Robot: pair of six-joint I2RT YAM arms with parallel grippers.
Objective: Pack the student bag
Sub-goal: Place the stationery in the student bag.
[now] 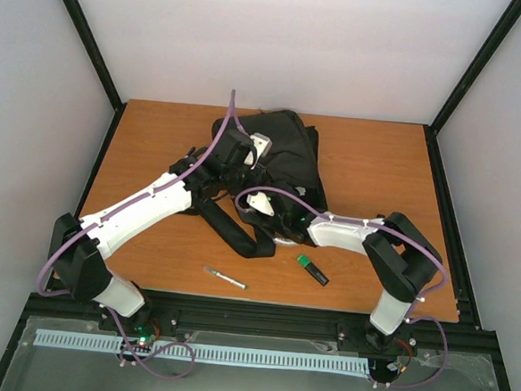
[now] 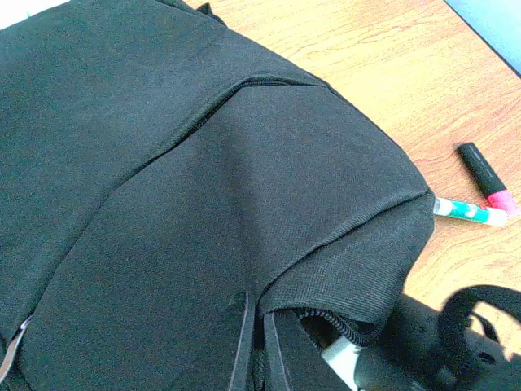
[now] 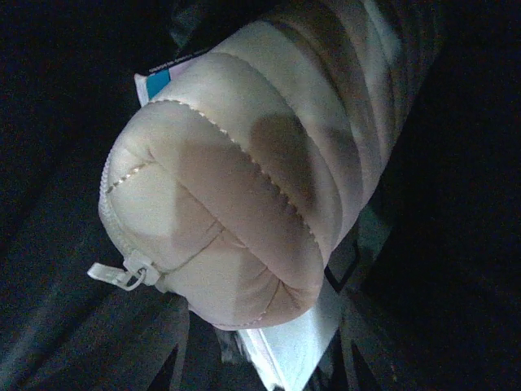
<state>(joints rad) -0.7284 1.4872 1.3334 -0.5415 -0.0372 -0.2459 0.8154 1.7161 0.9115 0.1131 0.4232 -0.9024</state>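
here, the student bag (image 1: 290,153) lies at the far middle of the table (image 1: 379,168), with the left gripper (image 2: 259,342) pinched tight on its fabric. the right gripper (image 1: 266,214) sits at its mouth by a cream pouch (image 3: 236,187) — i cannot tell how its jaws stand.

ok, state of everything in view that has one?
student bag: flat on the table, zip open, edge pinched.
cream pouch: zipped shut, black fabric all round it.
left gripper: jaws shut on the bag's fabric.
right gripper: at the bag's mouth, jaws hidden.
highlighter: loose on the table.
pen: loose on the table.
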